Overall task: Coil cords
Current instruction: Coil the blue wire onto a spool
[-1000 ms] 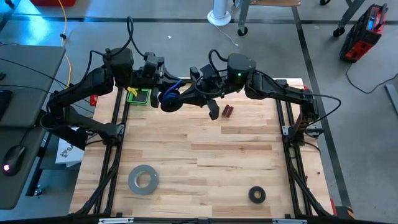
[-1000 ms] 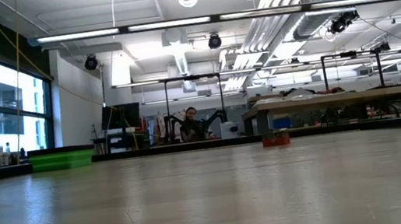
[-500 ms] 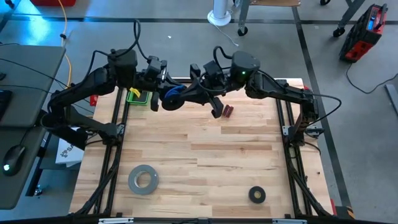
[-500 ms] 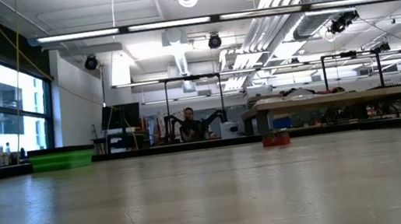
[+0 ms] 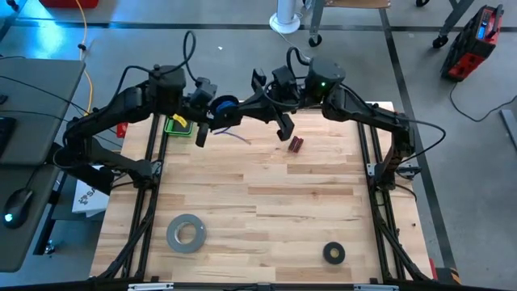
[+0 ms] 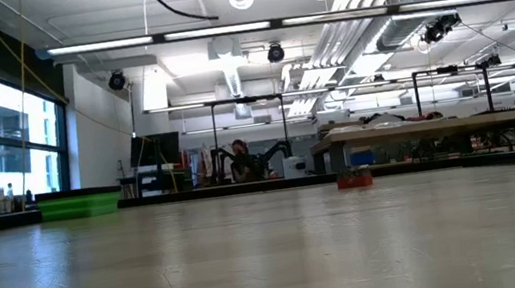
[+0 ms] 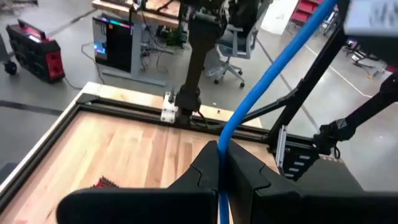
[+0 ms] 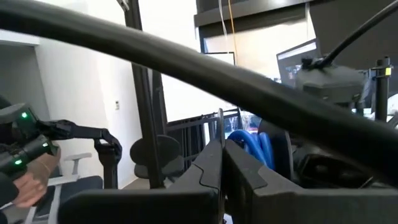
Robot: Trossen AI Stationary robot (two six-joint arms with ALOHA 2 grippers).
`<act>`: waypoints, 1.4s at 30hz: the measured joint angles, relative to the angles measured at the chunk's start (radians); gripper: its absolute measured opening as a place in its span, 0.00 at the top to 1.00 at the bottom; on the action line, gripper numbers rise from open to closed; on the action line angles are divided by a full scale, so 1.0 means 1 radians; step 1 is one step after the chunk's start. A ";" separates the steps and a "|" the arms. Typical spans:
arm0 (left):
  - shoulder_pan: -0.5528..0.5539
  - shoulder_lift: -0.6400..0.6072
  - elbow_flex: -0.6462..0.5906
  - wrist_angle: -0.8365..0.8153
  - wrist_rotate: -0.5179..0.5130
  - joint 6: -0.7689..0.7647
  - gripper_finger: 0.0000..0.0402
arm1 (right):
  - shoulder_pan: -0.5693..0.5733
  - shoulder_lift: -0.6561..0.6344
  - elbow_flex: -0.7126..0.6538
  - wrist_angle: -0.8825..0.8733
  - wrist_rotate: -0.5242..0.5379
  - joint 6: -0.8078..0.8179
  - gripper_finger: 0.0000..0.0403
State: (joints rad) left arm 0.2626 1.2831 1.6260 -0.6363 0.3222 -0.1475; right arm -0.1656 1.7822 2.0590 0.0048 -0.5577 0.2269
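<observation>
High view showed me both arms had lifted the blue cord [image 5: 224, 105] off the far table edge, left gripper [image 5: 212, 113] pinching it, right gripper [image 5: 242, 110] clamped beside, so coiling continued midair.

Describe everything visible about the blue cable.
The blue cable is thin, smooth and flexible, apparently plastic-jacketed. It is gathered into small loops held in the air over the table's far edge, between the two arms. The left claw is shut on it: in the left wrist view one strand curves up from between the fingers. The right claw is shut right beside the loops; its grip cannot be confirmed. A thin tail hangs toward the wood.
</observation>
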 joint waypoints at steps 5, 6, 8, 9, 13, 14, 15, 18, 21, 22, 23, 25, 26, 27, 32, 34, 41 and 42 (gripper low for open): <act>0.000 -0.002 0.000 -0.028 0.000 -0.007 0.99 | -0.041 0.000 0.000 -0.001 -0.025 -0.010 1.00; 0.000 -0.004 0.000 -0.039 -0.001 -0.008 0.99 | -0.049 -0.003 0.000 -0.002 -0.027 -0.021 1.00; 0.000 -0.007 0.000 -0.053 -0.011 -0.007 0.99 | -0.062 -0.004 0.000 -0.002 -0.027 -0.048 1.00; 0.000 -0.009 0.000 -0.057 -0.016 -0.007 0.99 | -0.070 -0.008 0.000 -0.003 -0.027 -0.052 1.00; 0.003 -0.019 0.000 -0.064 -0.031 -0.006 1.00 | -0.094 -0.024 -0.001 -0.028 -0.029 -0.070 1.00; 0.007 -0.022 0.000 -0.065 -0.042 -0.001 1.00 | -0.099 -0.029 -0.001 -0.040 -0.029 -0.080 1.00; 0.009 -0.025 0.000 -0.067 -0.053 0.003 1.00 | -0.104 -0.035 -0.001 -0.054 -0.028 -0.091 1.00; 0.022 -0.031 0.000 -0.078 -0.069 0.010 1.00 | -0.118 -0.048 -0.001 -0.097 -0.028 -0.109 1.00; 0.034 -0.036 0.000 -0.075 -0.069 0.009 1.00 | -0.131 -0.060 -0.001 -0.135 -0.026 -0.132 1.00; 0.034 -0.037 0.000 -0.071 -0.069 -0.002 1.00 | -0.135 -0.063 -0.001 -0.142 -0.026 -0.137 1.00; 0.034 -0.037 0.000 -0.069 -0.068 -0.011 1.00 | -0.138 -0.067 -0.001 -0.150 -0.026 -0.141 1.00; 0.035 -0.037 0.000 -0.072 -0.065 -0.010 1.00 | -0.143 -0.072 -0.001 -0.164 -0.027 -0.150 1.00; 0.035 -0.037 0.000 -0.076 -0.066 -0.008 1.00 | -0.146 -0.074 -0.001 -0.172 -0.027 -0.157 1.00; 0.035 -0.037 0.000 -0.081 -0.066 -0.008 1.00 | -0.149 -0.075 -0.001 -0.178 -0.027 -0.160 1.00; 0.035 -0.037 0.001 -0.099 -0.068 -0.008 1.00 | -0.152 -0.081 -0.001 -0.184 -0.026 -0.167 1.00; 0.035 -0.037 0.001 -0.101 -0.068 -0.008 1.00 | -0.154 -0.084 -0.001 -0.193 -0.024 -0.171 1.00; 0.034 -0.037 0.001 -0.056 -0.068 -0.034 0.95 | -0.155 -0.088 -0.001 -0.187 -0.021 -0.176 1.00; 0.034 -0.037 0.001 -0.054 -0.067 -0.034 0.93 | -0.155 -0.090 0.000 -0.180 -0.019 -0.178 1.00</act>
State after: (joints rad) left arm 0.2970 1.2461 1.6267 -0.6907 0.2550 -0.1815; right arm -0.3202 1.6926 2.0588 -0.1751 -0.5772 0.0486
